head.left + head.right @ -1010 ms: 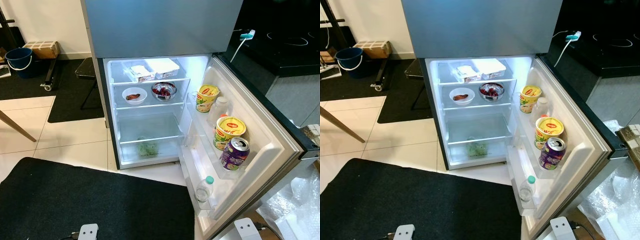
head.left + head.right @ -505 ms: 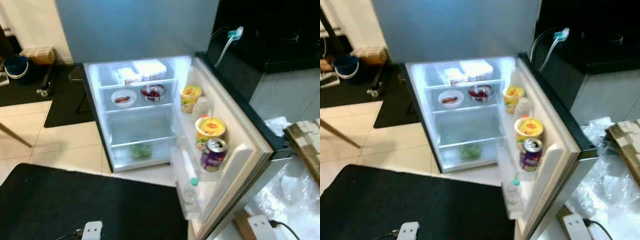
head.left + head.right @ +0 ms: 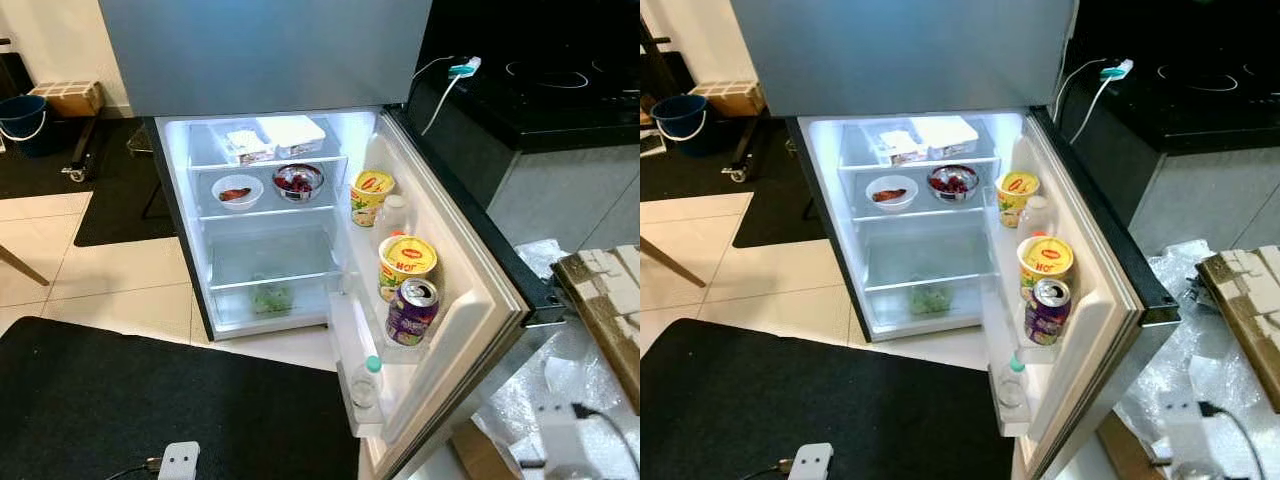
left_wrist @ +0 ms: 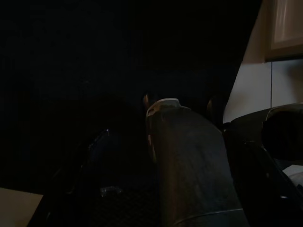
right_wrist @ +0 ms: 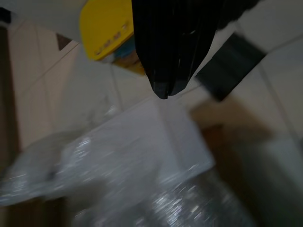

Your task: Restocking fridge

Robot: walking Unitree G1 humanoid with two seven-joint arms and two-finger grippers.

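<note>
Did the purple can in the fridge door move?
No. The purple can sits beside the yellow tub on the same door shelf as before. The whole picture shifted because the camera moved.

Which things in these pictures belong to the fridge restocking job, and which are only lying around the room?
Job: open fridge; door shelf with purple can, two yellow cups, water bottle; white bowl, metal bowl, two trays, greens.

Lying about: blue bucket, cardboard box, black mat, plastic wrap, charger cable.
</note>
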